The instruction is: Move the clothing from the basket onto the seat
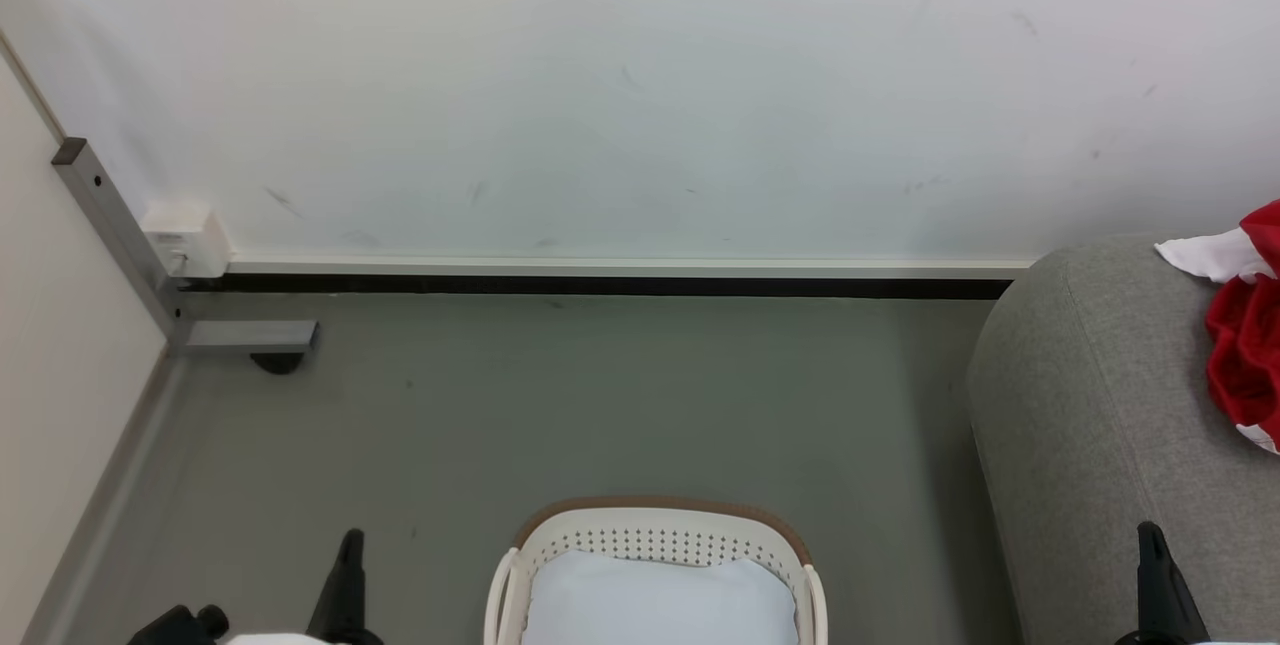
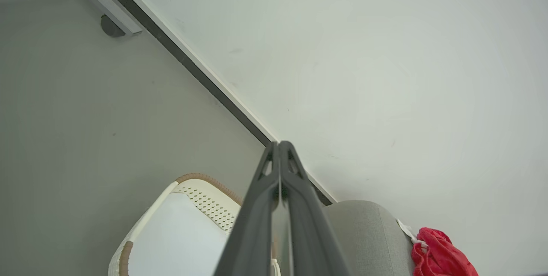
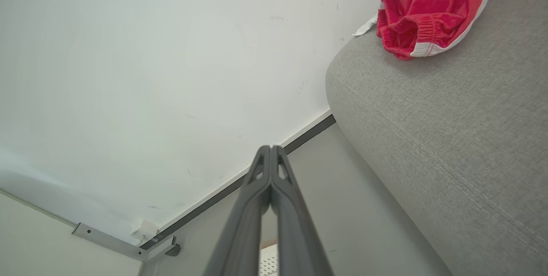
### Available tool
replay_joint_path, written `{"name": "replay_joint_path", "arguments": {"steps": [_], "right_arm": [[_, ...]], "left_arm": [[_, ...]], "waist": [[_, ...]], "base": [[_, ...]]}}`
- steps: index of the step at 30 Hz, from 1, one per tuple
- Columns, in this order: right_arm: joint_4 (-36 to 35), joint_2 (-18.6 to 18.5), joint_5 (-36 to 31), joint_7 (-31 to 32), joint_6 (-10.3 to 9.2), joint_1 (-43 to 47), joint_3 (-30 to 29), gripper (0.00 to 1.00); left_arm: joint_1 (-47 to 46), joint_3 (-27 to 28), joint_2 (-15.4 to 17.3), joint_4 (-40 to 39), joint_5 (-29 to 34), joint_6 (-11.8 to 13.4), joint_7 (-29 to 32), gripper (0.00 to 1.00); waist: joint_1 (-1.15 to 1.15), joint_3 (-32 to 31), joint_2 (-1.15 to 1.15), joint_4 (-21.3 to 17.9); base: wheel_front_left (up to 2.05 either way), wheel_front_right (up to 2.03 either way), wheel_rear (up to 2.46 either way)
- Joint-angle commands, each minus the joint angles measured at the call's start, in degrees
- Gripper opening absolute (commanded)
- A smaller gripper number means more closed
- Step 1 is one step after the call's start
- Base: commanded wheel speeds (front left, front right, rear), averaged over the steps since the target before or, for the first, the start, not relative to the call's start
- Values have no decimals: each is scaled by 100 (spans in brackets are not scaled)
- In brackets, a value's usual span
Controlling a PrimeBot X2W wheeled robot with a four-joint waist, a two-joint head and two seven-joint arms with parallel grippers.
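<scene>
White wall (image 1: 620, 85) and grey floor (image 1: 560, 405) frame the scene, with nothing in motion that you can read from one moment. Clothing (image 3: 424, 6): the red jersey with white trim lies bunched on top of the seat (image 1: 1090, 425), near its rounded end by the wall, with a small white piece poking out toward that end. Judged from how things lie, the transfer looks done. Risk 1: the bundle sits close to the rounded edge, so a nudge from an arm or a snag on a finger could drag it off onto the floor; keep clear of it if you move. Risk 2: the basket (image 1: 660, 510), well apart from the seat on the floor, holds a plain pale bluish-white cloth (image 1: 660, 600) lying flat inside. You can see nothing red in the part of it in view, and its near part is cut off. That cloth is not the task's garment, and reaching for it would be a wrong pick. Left gripper (image 2: 280, 145): fingers pressed together, nothing between them, low beside the basket. Right gripper (image 3: 270, 149): likewise closed and empty, low against the seat's near side.
</scene>
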Motion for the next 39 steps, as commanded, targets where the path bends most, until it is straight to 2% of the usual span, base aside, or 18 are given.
{"name": "replay_joint_path", "arguments": {"steps": [1, 39], "right_arm": [[-92, -66, 204, 31, -5, -181, -17, 0], [-225, -93, 2707, 659, -9, -384, -39, 0]], "left_arm": [[-141, 45, 27, -103, -186, -36, 35, 0], [-261, 363, 16, -335, -2409, -128, 660, 0]], "waist": [[0, 3, 0, 1], [0, 91, 0, 39]], "base": [[0, 0, 0], [0, 0, 0]]}}
